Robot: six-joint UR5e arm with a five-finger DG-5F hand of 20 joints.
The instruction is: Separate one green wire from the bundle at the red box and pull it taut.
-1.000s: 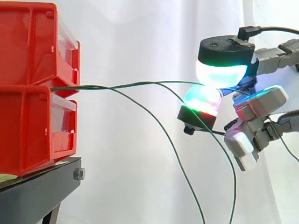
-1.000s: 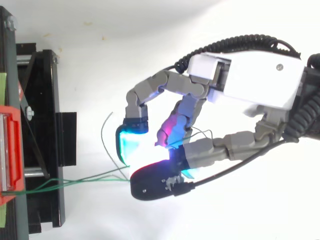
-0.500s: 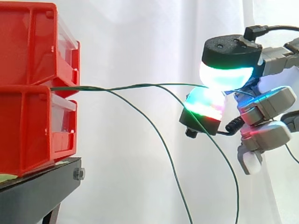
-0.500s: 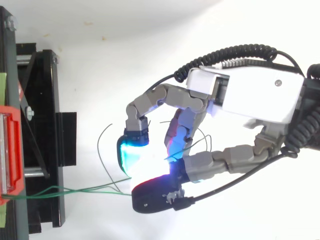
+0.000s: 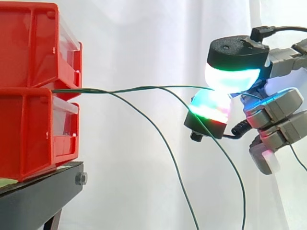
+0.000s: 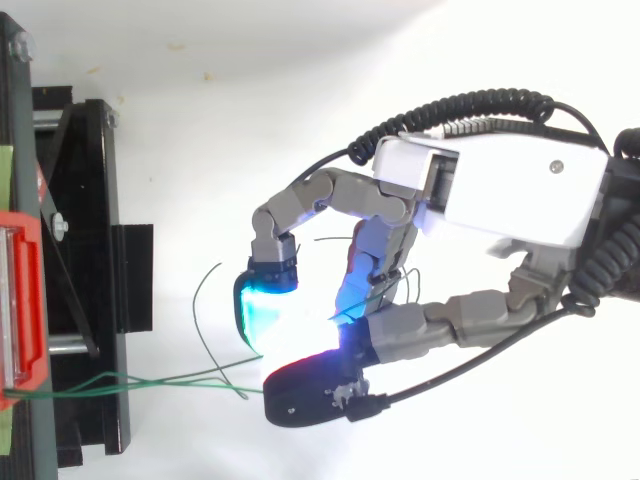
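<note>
You see a white curtain (image 5: 144, 43) hanging across the whole background. At lower left, a black stand (image 5: 38, 194) carries a silver bolt (image 5: 81, 179) on its front edge.

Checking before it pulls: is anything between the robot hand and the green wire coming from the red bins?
Nothing visible does. The robot hand pinches one green wire between its glowing pads, and that wire runs through open air to the red bins.

Two bins (image 5: 33, 86) stacked on the stand (image 5: 43, 189), at left. The wire bundle (image 5: 86, 90) leaves the seam between them. A strand (image 5: 144, 88) runs right into the hand (image 6: 510, 185), pinched between fingertips (image 5: 230, 76). Loose strands (image 5: 163, 141) hang below. Curtain (image 5: 144, 38) behind.
</note>
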